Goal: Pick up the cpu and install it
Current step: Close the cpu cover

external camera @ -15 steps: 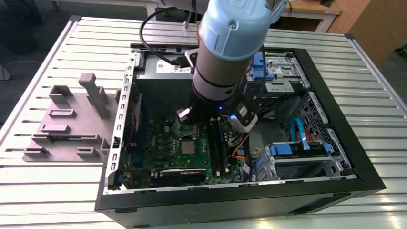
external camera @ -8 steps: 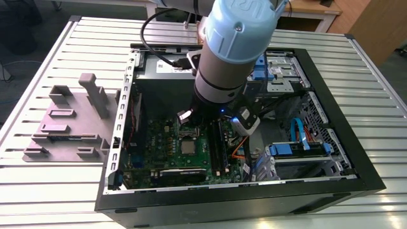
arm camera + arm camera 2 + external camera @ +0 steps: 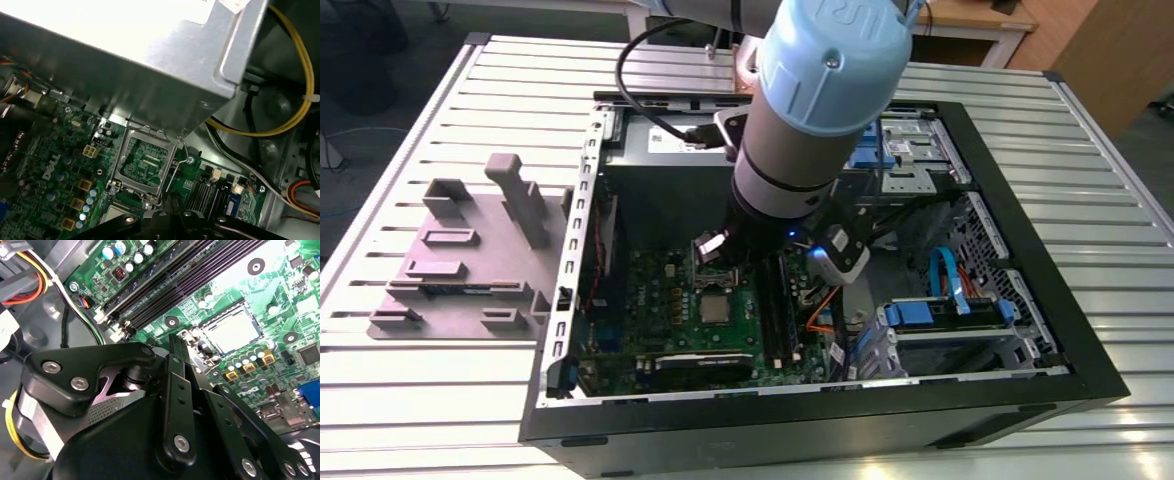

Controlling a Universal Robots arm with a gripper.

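Observation:
The cpu [image 3: 716, 308], a small silver square, lies flat in the socket on the green motherboard [image 3: 660, 300] inside the open computer case. In the second wrist view the cpu [image 3: 233, 331] sits in its socket a short way beyond my gripper [image 3: 173, 340], clear of it. In the first wrist view the socket's metal bracket [image 3: 142, 167] stands swung up, and a corner of the cpu [image 3: 116, 213] shows next to my gripper [image 3: 165, 210]. In the exterior view the arm reaches down into the case and my gripper [image 3: 724, 255] hangs just above the board behind the cpu.
The black case walls [image 3: 1067, 330] enclose the work area. A grey metal power supply box [image 3: 150, 65] overhangs the socket. Memory slots [image 3: 165, 285], yellow cables [image 3: 295, 105] and blue drive cables [image 3: 947, 290] lie close by. A mauve-grey tray [image 3: 454, 270] rests on the slatted table to the exterior view's left.

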